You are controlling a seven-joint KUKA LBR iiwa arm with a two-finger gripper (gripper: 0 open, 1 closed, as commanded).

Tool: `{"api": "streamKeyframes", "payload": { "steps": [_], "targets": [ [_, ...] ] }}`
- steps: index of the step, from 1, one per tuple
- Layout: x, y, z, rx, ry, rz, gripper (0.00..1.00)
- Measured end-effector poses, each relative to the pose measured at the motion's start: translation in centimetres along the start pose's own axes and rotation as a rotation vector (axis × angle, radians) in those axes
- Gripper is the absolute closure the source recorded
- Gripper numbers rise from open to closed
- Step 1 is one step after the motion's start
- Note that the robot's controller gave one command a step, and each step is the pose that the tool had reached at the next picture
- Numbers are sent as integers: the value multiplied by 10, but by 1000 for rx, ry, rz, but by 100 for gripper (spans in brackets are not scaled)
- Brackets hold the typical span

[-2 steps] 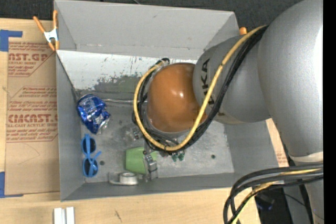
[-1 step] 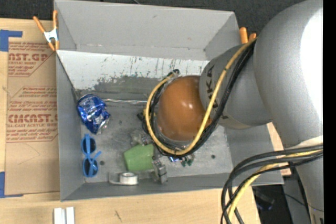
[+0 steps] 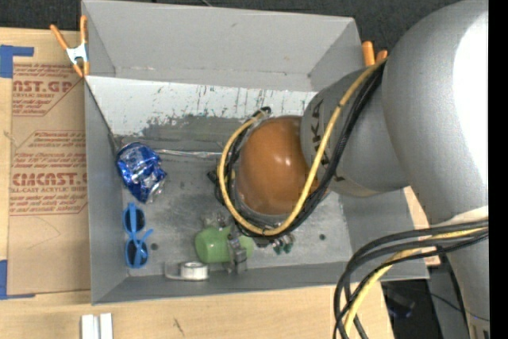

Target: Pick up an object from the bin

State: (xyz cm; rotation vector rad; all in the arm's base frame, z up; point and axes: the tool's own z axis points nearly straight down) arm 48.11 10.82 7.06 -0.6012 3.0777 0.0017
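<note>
Lying in the lower middle of the frame, right of a crumpled blue wrapper [image 3: 140, 171] and blue toy sunglasses [image 3: 136, 236] and just above a silver ring [image 3: 190, 271], a rounded pale-green object [image 3: 211, 244] sits against the gripper [image 3: 237, 249], and I cannot tell whether the gripper is spread or closed.

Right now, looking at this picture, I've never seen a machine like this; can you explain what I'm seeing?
This is one camera looking down into a grey metal bin. The big silver shape coming in from the right is a robot arm; the orange dome and cables are parts of it. Its gripper is low near the bin's front, right by a green rounded thing. Also in the bin: a crumpled blue wrapper, blue toy glasses and a small silver ring. Whether anything is held, I cannot tell.
</note>
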Motion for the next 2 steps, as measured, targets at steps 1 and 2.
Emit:
{"api": "streamKeyframes", "payload": {
  "steps": [1,2],
  "targets": [
    [-32,-3,0,-3,4,-723,100],
    [-33,5,-147,1,-4,-727,100]
  ]
}}
